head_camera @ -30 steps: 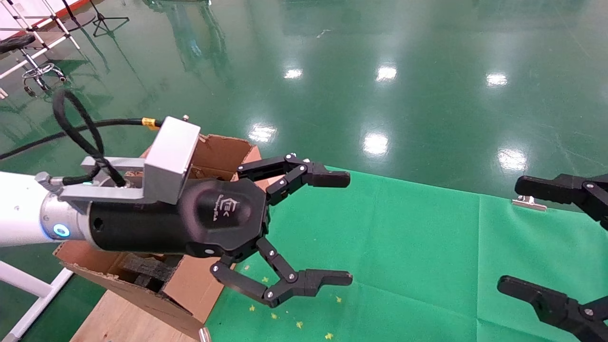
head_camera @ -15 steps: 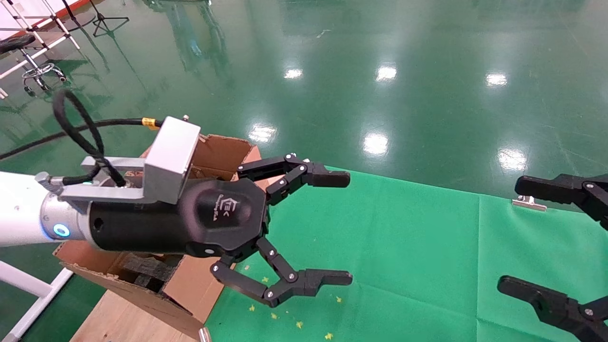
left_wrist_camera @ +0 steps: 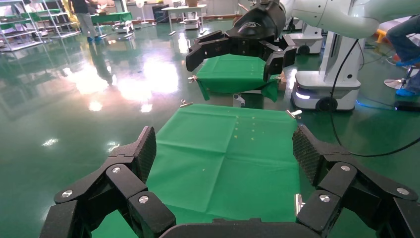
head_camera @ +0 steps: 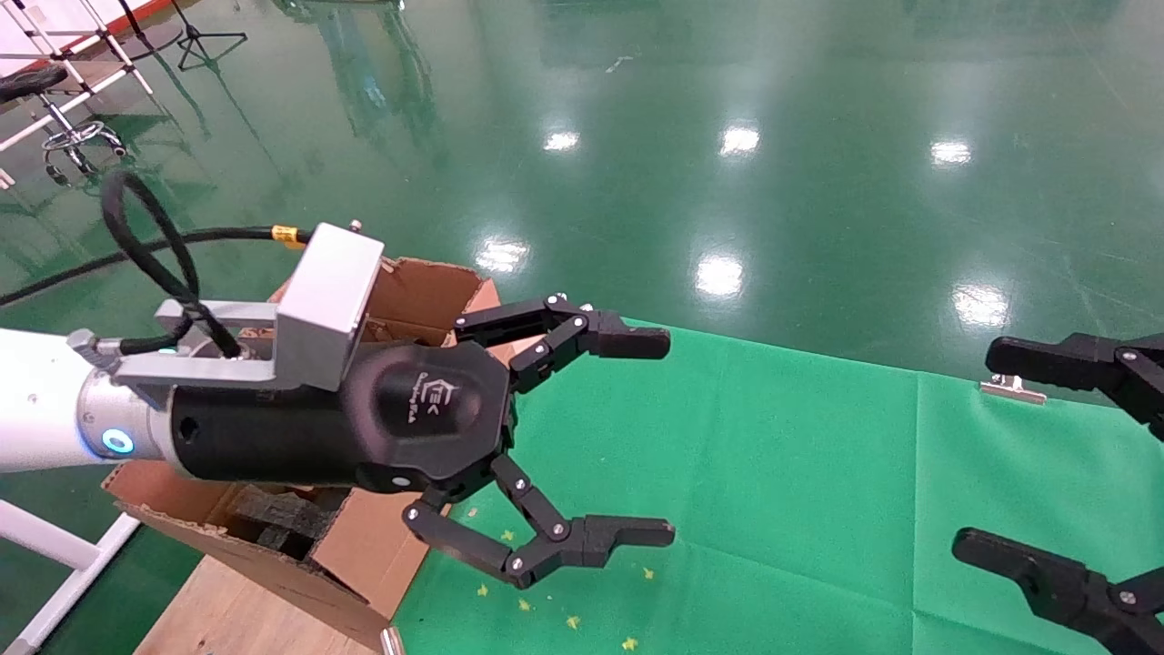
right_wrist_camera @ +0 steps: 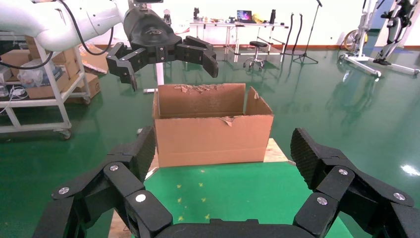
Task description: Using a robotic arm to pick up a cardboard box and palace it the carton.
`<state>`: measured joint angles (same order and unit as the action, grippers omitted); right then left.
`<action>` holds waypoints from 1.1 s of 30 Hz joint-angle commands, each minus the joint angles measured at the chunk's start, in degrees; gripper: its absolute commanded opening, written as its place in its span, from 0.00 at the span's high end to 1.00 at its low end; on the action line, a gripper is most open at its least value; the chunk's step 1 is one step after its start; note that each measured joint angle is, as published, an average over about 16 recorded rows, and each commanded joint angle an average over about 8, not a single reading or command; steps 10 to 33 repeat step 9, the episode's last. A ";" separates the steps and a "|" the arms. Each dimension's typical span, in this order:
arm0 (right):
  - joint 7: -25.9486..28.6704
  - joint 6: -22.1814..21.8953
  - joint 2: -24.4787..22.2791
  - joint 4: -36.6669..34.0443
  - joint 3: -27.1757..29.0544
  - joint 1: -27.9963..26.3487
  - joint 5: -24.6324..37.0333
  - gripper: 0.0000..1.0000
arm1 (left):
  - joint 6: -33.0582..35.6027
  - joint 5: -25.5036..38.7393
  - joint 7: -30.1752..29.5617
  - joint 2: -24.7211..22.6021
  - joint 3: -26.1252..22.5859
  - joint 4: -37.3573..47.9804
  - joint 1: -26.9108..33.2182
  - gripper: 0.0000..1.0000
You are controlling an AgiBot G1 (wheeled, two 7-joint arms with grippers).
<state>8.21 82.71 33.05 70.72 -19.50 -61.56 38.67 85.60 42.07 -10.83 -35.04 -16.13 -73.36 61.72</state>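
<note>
Our left gripper (head_camera: pixel 650 437) hangs above the near edge of the green cloth (head_camera: pixel 818 473), its fingers (head_camera: pixel 627 342) spread wide and holding nothing, the jaws pointing out across the surface. We judge that spread to be a ready pose: either waiting for a pick or just clear of a drop. Directly behind and beneath the gripper's wrist sits the carton (head_camera: pixel 414 291), its torn flaps up and dark foam pieces (head_camera: pixel 282 514) showing inside; the right wrist view shows the gripper poised above the carton's (right_wrist_camera: pixel 213 131) open top. The carton rests on a wooden board (head_camera: pixel 227 609) at the cloth's edge, close enough that a short reach back from the cloth would end over its mouth.

The box we are meant to move is nowhere to be seen. The cloth ahead of the gripper (left_wrist_camera: pixel 225 144) shows only a few yellow specks (head_camera: pixel 523 602), and whether the box already lies inside the carton, hidden by the arm, we cannot tell.

Across the cloth, our right gripper (head_camera: pixel 978 450) is parked at the far side, also wide and empty.
</note>
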 commanded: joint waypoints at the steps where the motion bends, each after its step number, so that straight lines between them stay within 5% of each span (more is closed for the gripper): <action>1: 0.00 0.00 0.00 0.00 0.00 0.00 0.00 0.00 | 0.00 0.00 0.00 0.00 0.00 0.00 0.00 0.00; 33: 0.00 0.00 0.00 0.00 0.00 0.00 0.00 0.00 | 0.00 0.00 0.00 0.00 0.00 0.00 0.00 0.00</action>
